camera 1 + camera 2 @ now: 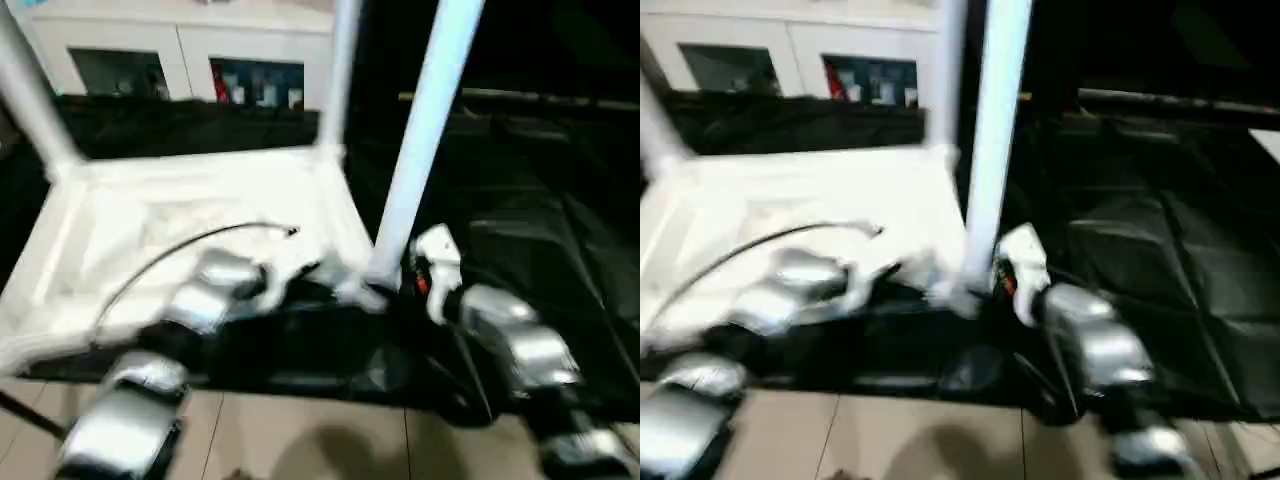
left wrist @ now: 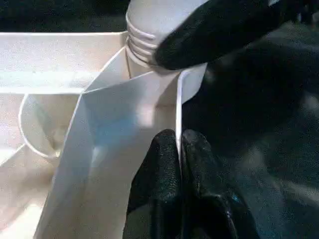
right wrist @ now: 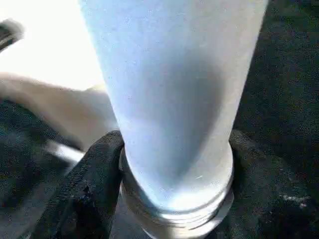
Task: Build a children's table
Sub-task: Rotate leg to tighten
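Tabletop (image 1: 200, 215) lies underside-up on black sheet (image 1: 560, 260); right hand (image 3: 174, 199) half-open around the threaded base of leg (image 1: 425, 140) at the near corner socket. Left hand (image 2: 179, 164) is pinched shut on the corner's thin wall. Likely light, stiff, smooth plastic, so grip low near the threads.

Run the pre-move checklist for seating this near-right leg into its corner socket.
1. Right claw around the long white tubular leg near its threaded end: ok.
2. Left claw shut on the rim of the white plastic rectangular table top: ok.
3. Leg end at the corner socket: ok.
4. Threads fully seated: not ok, ridges showing.
5. Leg upright: not ok, it leans.
6. Two far legs standing: ok.
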`<state>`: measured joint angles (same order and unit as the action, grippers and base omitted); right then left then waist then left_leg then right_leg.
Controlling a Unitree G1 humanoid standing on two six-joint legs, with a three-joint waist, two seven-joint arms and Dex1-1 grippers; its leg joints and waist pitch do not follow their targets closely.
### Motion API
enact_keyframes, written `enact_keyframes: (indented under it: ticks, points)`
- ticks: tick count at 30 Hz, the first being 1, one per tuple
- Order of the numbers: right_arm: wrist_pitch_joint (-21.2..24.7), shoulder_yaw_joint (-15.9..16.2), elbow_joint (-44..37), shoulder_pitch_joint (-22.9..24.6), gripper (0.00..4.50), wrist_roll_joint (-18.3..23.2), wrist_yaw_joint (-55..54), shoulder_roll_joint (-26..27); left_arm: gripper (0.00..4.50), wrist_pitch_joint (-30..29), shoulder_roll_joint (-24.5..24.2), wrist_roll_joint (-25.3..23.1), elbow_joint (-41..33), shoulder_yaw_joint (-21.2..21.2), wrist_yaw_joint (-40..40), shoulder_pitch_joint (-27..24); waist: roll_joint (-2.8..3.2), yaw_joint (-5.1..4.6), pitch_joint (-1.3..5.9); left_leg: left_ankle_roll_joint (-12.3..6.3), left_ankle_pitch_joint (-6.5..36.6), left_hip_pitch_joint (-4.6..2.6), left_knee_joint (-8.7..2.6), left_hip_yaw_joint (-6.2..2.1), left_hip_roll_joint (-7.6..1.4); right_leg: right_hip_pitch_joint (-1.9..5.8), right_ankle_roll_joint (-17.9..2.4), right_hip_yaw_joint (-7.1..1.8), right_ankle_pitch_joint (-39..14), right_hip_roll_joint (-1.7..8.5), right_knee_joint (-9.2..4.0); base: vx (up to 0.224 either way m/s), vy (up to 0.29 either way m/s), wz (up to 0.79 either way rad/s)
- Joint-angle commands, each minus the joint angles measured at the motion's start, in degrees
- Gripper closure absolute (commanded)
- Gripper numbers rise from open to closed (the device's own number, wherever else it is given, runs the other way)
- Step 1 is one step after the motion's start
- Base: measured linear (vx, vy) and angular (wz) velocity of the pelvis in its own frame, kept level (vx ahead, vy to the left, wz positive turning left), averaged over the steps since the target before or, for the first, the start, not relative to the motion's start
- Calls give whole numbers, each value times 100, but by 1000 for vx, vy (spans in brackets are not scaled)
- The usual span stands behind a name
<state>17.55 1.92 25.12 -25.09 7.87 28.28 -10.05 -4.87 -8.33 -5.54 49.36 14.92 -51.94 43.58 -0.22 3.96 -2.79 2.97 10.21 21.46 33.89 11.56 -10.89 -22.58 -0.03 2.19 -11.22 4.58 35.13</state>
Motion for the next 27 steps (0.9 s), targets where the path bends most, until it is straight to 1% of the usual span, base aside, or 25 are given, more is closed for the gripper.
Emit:
enact_keyframes:
  ticks: [1, 2, 4, 5, 6, 8, 10, 11, 12, 13, 15, 16, 17, 18, 19, 20, 21, 24, 25, 26, 27]
  points:
    - [212, 80, 238, 38, 174, -89, -534, 282, 450, -68, 297, 14, 334, -155, 877, 138, -76, -25, 329, -9, 1259, -137, -416, -114, -210, 168, -1169, -214, -1342, 359, -487, 0, 0, 0]
    - [207, 91, 251, 29, 174, -104, -584, 320, 450, -73, 336, 7, 366, -151, 923, 164, -81, -3, 334, -19, 1258, -138, -420, -121, -215, 187, -1123, -213, -1397, 374, -498, 0, 0, 0]
    - [123, 141, 355, -64, 174, -204, -865, 530, 450, -81, 549, -13, 482, -135, 1141, 280, -57, -4, 330, -42, 1232, -127, -426, -126, -217, 195, -1104, -213, -1333, 373, -498, 0, 0, 0]
    - [114, 139, 363, -70, 174, -209, -878, 543, 450, -75, 558, -16, 488, -132, 1144, 285, -56, -8, 325, -36, 1268, -133, -428, -124, -215, 186, -1105, -213, -1351, 373, -506, 0, 0, 0]
    - [-7, 181, 364, -105, 174, -236, -812, 600, 450, -9, 606, -23, 516, -114, 1103, 304, -53, -13, 324, -27, 1316, -126, -438, -135, -210, 208, -1091, -207, -1403, 372, -507, 0, 0, 0]
    - [-204, 244, 329, -115, 174, -271, -644, 619, 450, 125, 619, -40, 604, -96, 998, 332, -73, -4, 326, -59, 1338, -135, -438, -131, -213, 208, -1067, -212, -1400, 379, -522, 0, 0, 0]
    - [-284, 246, 291, -103, 174, -251, -573, 602, 450, 172, 605, -59, 645, -96, 957, 340, -72, 2, 330, -87, 1298, -127, -437, -132, -213, 217, -1075, -213, -1331, 378, -513, 0, 0, 0]
    - [-330, 242, 233, -87, 139, -200, -445, 563, 450, 195, 578, -66, 658, -98, 898, 336, -71, 4, 326, -93, 1297, -128, -438, -130, -215, 215, -1076, -214, -1329, 379, -514, 0, 0, 0]
    - [-310, 256, 95, -59, 118, -102, -107, 410, 450, 287, 500, -42, 667, -97, 707, 320, -69, 8, 325, -102, 1312, -126, -442, -133, -219, 220, -1075, -213, -1363, 385, -516, 0, 0, 0]
    - [-277, 299, 19, -41, 104, -64, 108, 293, 450, 319, 453, -27, 667, -99, 627, 309, -83, 16, 330, -142, 1310, -121, -433, -131, -215, 238, -1072, -210, -1356, 384, -514, 0, 0, 0]
    - [-193, 441, -160, 19, 94, 8, 601, 34, 450, 408, 350, -5, 618, -82, 441, 265, -107, 39, 326, -219, 1216, -102, -428, -130, -218, 252, -1059, -210, -1270, 387, -504, 0, 0, 0]
    - [-123, 596, -361, 87, 82, 43, 1069, -241, 450, 463, 251, 23, 541, -78, 272, 213, -106, 51, 326, -271, 1154, -96, -424, -134, -222, 263, -1066, -207, -1183, 388, -499, 0, 0, 0]
    - [-89, 672, -479, 127, 70, 64, 1325, -406, 450, 506, 191, 56, 493, -80, 121, 179, -115, 58, 327, -294, 1120, -97, -417, -131, -221, 268, -1068, -205, -1126, 381, -493, 0, 0, 0]
    - [-89, 672, -479, 127, 61, 64, 1325, -406, 450, 506, 191, 56, 493, -80, 121, 179, -115, 65, 320, -345, 1107, -92, -416, -130, -225, 270, -1085, -204, -1100, 383, -487, 0, 0, 0]
    - [-64, 767, -692, 190, 61, 105, 1745, -720, 450, 575, 27, 174, 298, -59, -388, 62, -112, 46, 319, -345, 1080, -71, -423, -137, -221, 273, -1091, -199, -1145, 394, -482, 0, 0, 0]
    - [-64, 768, -695, 191, 61, 105, 1750, -724, 450, 576, 24, 176, 296, -59, -395, 60, -120, 49, 322, -342, 1063, -64, -425, -147, -224, 292, -1096, -190, -1191, 403, -484, 0, 0, 0]
    - [-46, 782, -766, 203, 61, 123, 1912, -859, 450, 594, -68, 225, 192, -42, -643, 1, -115, 48, 319, -351, 1090, -76, -418, -139, -238, 271, -1117, -201, -1192, 398, -487, 0, 0, 0]
    - [-20, 813, -961, 240, 61, 139, 2378, -1169, 450, 666, -350, 403, -206, 13, -1406, -206, -100, 19, 332, -361, 1066, -82, -415, -134, -248, 258, -1256, -198, -1056, 387, -453, 0, 0, 0]
    - [4, 817, -998, 246, 61, 157, 2460, -1219, 450, 611, -405, 492, -335, 10, -1617, -267, -103, 17, 331, -359, 1055, -86, -415, -130, -253, 255, -1282, -199, -1030, 385, -454, 0, 0, 0]
    - [19, 828, -1031, 251, 61, 172, 2532, -1265, 450, 526, -459, 589, -481, 11, -1838, -332, -87, 14, 330, -351, 1061, -90, -420, -131, -268, 246, -1330, -198, -1000, 387, -440, 0, 0, 0]
    - [40, 841, -1067, 251, 61, 184, 2634, -1336, 450, 374, -588, 715, -785, 49, -2210, -459, -81, 19, 335, -353, 1027, -96, -416, -119, -275, 234, -1379, -199, -903, 377, -423, 0, 0, 0]
